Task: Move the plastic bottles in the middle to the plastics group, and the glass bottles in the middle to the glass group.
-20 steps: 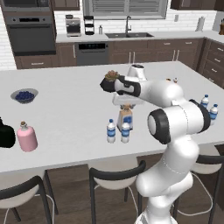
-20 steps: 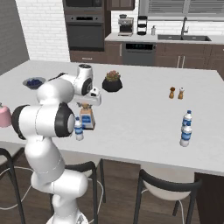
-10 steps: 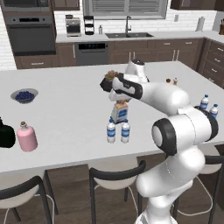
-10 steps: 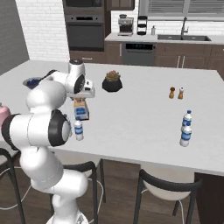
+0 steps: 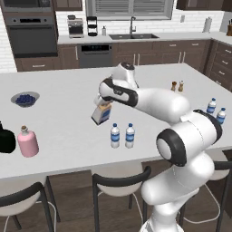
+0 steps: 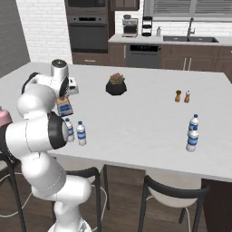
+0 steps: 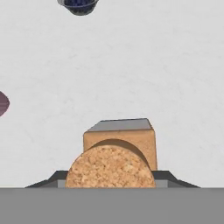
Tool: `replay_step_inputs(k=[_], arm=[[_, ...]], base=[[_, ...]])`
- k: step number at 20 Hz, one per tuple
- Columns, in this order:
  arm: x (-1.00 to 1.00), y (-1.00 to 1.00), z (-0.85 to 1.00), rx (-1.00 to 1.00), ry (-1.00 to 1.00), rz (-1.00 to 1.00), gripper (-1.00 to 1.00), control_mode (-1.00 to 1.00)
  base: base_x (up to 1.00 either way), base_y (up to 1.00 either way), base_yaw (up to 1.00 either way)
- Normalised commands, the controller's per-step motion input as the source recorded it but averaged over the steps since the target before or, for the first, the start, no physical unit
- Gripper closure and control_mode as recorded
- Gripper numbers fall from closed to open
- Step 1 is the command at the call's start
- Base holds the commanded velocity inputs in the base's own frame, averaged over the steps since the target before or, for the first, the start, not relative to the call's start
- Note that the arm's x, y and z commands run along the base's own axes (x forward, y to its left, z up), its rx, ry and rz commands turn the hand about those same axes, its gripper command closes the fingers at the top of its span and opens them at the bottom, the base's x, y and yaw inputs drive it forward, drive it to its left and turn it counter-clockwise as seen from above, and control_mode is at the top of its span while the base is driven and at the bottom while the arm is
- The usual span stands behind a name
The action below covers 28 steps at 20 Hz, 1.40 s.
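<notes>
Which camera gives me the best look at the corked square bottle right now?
The left base view: the corked square bottle hangs tilted above the counter, label facing the camera. The right base view shows it small beside the arm. The hand view shows its cork top from above.

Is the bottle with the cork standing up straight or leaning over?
Leaning. The corked bottle hangs tilted in the hand, above the counter.

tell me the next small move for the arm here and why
Probably carry the corked glass bottle further left toward the pink flask and black bottle. The claw holds it tilted, lifted off the counter, with that group far away.
</notes>
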Motion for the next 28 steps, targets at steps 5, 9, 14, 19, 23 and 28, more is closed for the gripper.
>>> replay_step_inputs(k=[5,9,14,19,23,28], arm=[[-0.24,0.82,0.01,0.04,0.04,0.35,1.0,-1.0],[-0.49,0.67,0.0,0.06,0.22,0.3,1.0,-1.0],[-0.53,0.6,0.0,0.01,0.13,0.26,1.0,-1.0],[-0.28,0.56,-0.05,-0.06,-0.04,0.13,1.0,-1.0],[0.0,0.44,-0.2,-0.18,-0.12,0.01,1.0,-1.0],[-0.01,0.4,-0.3,-0.17,-0.12,0.0,1.0,-1.0]], base=[[0.0,0.0,0.0],[0.0,0.0,0.0],[0.0,0.0,0.0],[0.0,0.0,0.0],[0.0,0.0,0.0],[0.0,0.0,0.0]])
